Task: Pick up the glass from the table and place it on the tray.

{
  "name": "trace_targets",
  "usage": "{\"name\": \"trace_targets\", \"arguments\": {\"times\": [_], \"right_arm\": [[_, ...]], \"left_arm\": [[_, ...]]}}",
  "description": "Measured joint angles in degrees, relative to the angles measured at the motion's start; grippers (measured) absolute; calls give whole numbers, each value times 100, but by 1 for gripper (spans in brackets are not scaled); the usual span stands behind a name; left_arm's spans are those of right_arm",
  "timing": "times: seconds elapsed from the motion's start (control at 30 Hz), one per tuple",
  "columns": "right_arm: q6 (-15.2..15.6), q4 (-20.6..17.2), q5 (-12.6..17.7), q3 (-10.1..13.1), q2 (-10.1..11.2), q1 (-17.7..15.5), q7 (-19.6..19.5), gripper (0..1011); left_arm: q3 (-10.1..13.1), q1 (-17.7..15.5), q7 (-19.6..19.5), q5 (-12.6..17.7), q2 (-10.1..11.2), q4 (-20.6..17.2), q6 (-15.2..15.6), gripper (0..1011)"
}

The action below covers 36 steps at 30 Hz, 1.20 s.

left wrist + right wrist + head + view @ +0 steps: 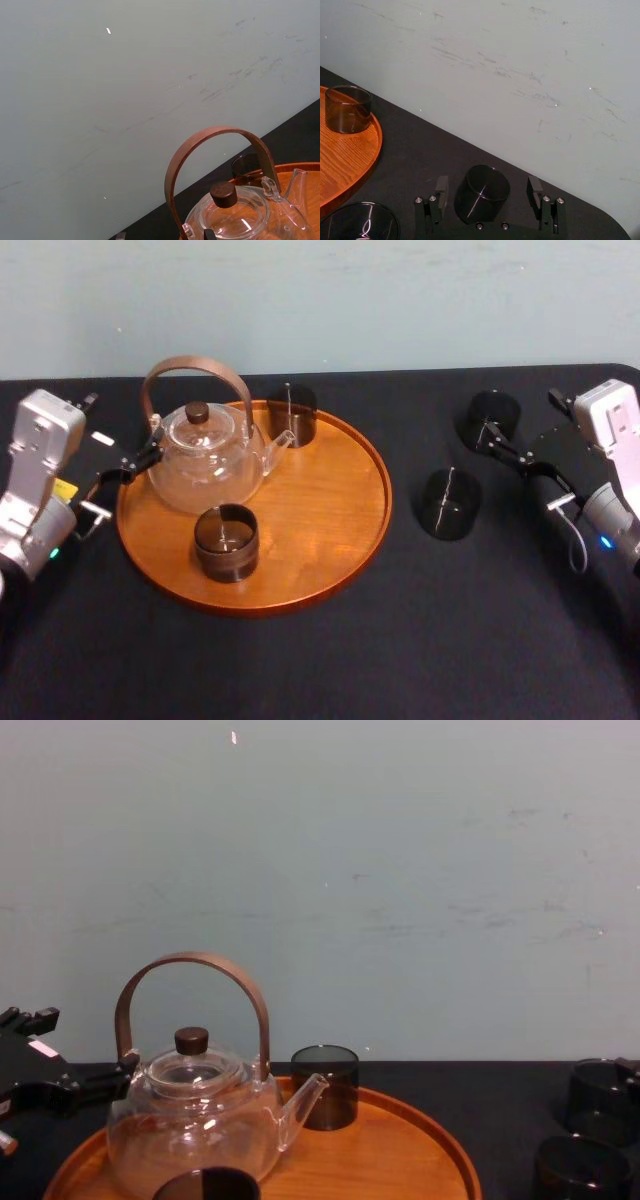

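Two dark smoked glasses stand on the black table (pixel 330 660) to the right of the tray (pixel 330 500). My right gripper (pixel 492 430) is open above and short of the farther glass (pixel 492 412). In the right wrist view that glass (pixel 481 192) appears between the two fingers (pixel 441 186), with a gap on each side. The nearer glass (pixel 449 503) stands free, closer to the tray. The round orange-brown tray holds a glass teapot (pixel 205 460) and two more dark glasses, one at the front (pixel 226 542) and one at the back (pixel 291 415). My left gripper (pixel 143 455) is parked, open, at the tray's left rim beside the teapot.
The teapot's tall brown handle (pixel 190 965) arches over the left half of the tray. The right half of the tray (pixel 340 480) is mostly bare wood. A pale wall (pixel 400 870) rises right behind the table's far edge.
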Motion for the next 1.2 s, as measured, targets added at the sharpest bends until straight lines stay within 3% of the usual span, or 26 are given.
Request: {"name": "trace_targets", "arguments": {"times": [0.4, 0.6, 1.0, 1.2], "right_arm": [[-2, 17, 4, 8, -8, 6, 38, 1002], [-22, -42, 127, 98, 31, -117, 363, 1002], [159, -1006, 74, 284, 483, -899, 599, 1002], [162, -1345, 49, 365, 602, -1199, 660, 1002]], "left_arm": [[0, 0, 0, 0, 0, 0, 0, 1010], [0, 0, 0, 0, 0, 0, 0, 1010], [0, 0, 0, 0, 0, 0, 0, 1009], [0, 0, 0, 0, 0, 0, 0, 1010]]}}
